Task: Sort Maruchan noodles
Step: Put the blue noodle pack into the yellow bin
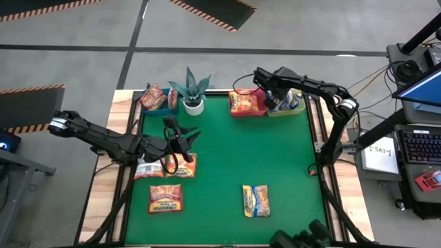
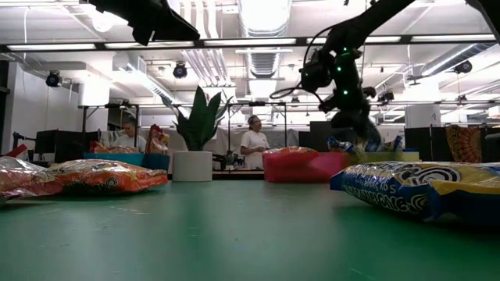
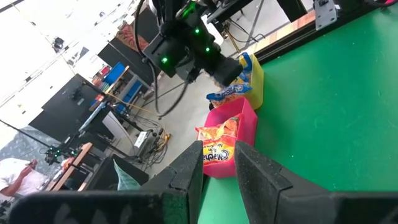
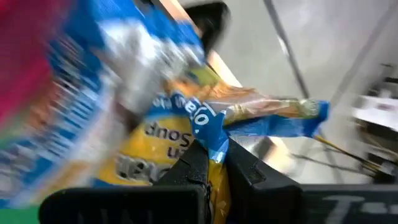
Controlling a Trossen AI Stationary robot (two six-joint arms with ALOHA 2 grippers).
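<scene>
**Blue packet going into the far-right bin**

Nearest the low camera, a blue-and-yellow packet [image 2: 418, 190] is lying on the mat [image 1: 227, 148], at about 6 o'clock in the high view. Orange and red packets [image 1: 165, 198] are sitting at 7 to 8 o'clock.

Right gripper [image 1: 271, 93] is hovering over the yellow-green bin [image 1: 298, 109] at 1 o'clock, its fingers pinched tight on the corner seam of a blue packet [image 4: 205, 134]; the pack is hanging below them, above others already in that bin. Red bin [image 1: 246, 112], just beside, is holding orange packs. Blue bin [image 1: 164, 109] at 11 o'clock is holding red ones, with the plant [image 1: 192, 89] next to it.

Left gripper [image 1: 178, 141] is waiting at 9 o'clock above the packets there, fingers a little apart, holding nothing.

Risks, as judged: the grip is on a thin seam only, so the pack may slip or swing; released off-centre, it may catch the bin wall or tip into the red bin.

Room: mat centre is lying open. Bins are crowding the far edge, so clearance there looks tight.
</scene>
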